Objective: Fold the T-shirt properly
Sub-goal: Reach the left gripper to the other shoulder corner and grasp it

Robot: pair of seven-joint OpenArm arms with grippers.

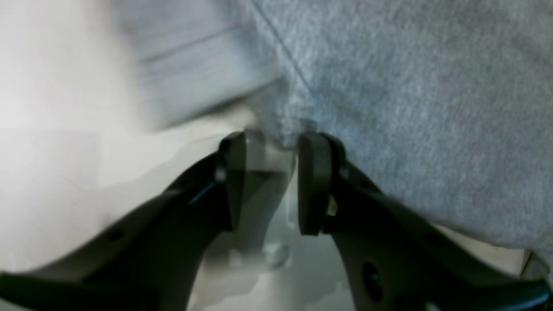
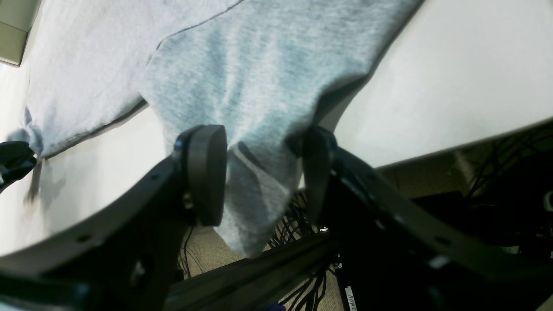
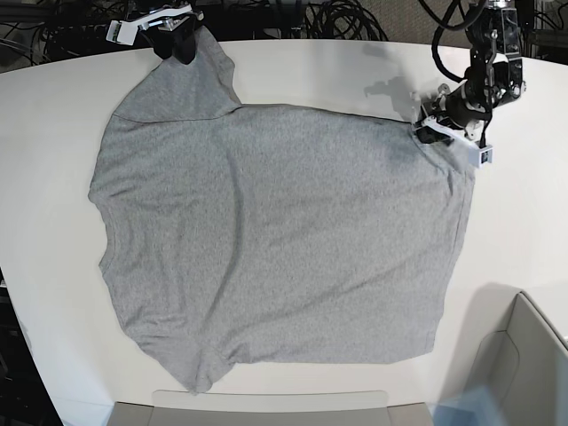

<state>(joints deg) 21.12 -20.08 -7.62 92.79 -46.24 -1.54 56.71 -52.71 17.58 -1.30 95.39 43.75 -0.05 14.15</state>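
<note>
The T-shirt point(image 3: 275, 240) is lying spread flat, plain side up, over most of the white table point(image 3: 337, 80), its heather-grey cotton showing a soft, flecked weave and long shallow wrinkles running across the body. One sleeve is reaching toward the table's far left corner and another is trailing toward the near edge, while a straight hem is running down the right side.

The right gripper point(image 2: 259, 172) is holding its round black pads part open around a bunched point of fabric at the far left corner; the cloth is puckering between the pads and a tongue of it is hanging past the table edge. The left gripper point(image 1: 272, 181) is sitting at the shirt's far right corner, its flat dark pads standing narrowly apart with a point of grey cloth just beyond their tips. This view is blurred, so the distance is hard to judge closely.

The tabletop is looking smooth, matte and rounded along its far edge. Beyond it, tangled black cables point(image 3: 337, 18) are lying over a beige floor. Pale boxes point(image 3: 524, 364) are sitting at the near right corner and along the near edge.
</note>
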